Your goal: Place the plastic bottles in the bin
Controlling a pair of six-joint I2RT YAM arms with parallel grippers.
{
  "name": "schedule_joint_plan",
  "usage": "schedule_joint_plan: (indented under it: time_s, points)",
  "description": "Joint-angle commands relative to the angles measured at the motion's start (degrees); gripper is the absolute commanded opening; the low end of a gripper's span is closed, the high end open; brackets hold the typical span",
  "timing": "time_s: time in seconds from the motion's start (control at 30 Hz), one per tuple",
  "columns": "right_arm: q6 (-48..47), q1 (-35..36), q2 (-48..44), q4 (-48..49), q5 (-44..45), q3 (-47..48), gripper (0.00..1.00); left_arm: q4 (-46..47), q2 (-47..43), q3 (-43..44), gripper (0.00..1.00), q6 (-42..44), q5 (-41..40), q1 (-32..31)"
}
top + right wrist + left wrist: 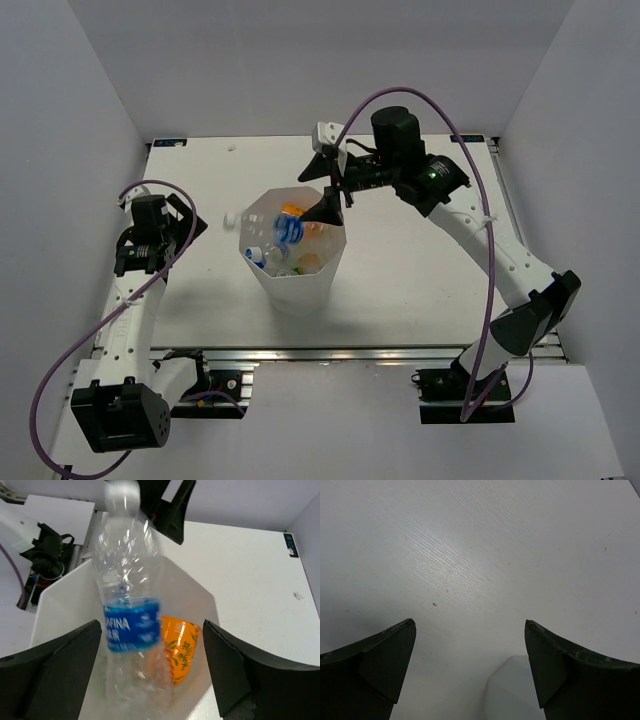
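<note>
One bin (296,275) mid-bench (420,270), bottles (290,230) inside uncountable; two end effectors, both spread: right (151,627) over blue-labelled bottle (131,625), left (470,630) at nine o'clock.

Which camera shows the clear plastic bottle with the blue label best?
The right wrist view: the clear blue-labelled plastic bottle fills the frame inside the open right gripper, over the white plastic bin. The top view shows just a blue speck; the left wrist view misses it.

Clear glossy bottle (131,610), matt table (480,555)
</note>
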Motion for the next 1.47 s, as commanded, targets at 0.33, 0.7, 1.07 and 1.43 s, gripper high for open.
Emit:
schedule_joint_plan:
  time_s: [0.33, 0.7, 1.07, 1.43]
  points:
    - [9.63, -4.08, -7.75, 12.47, 6.99, -2.83, 0.89, -1.85, -0.54, 2.47, 0.98, -0.31, -2.48, 0.06]
    - [34.91, -21.51, -19.77, 23.67, 53.07, -32.90, 0.89, -2.38, 0.17, 3.43, 0.98, -1.45, -10.83, 0.06]
    - [45.71, -21.51, -35.00, 23.34, 68.96, -58.03, 0.89, -0.01, -2.47, 3.00, 0.98, -0.84, -13.57, 0.06]
    - [49.77, -21.51, -30.60, 18.40, 73.11, -55.04, 0.89, -0.63, -1.33, 3.96, 0.98, -1.19, -14.45, -0.03]
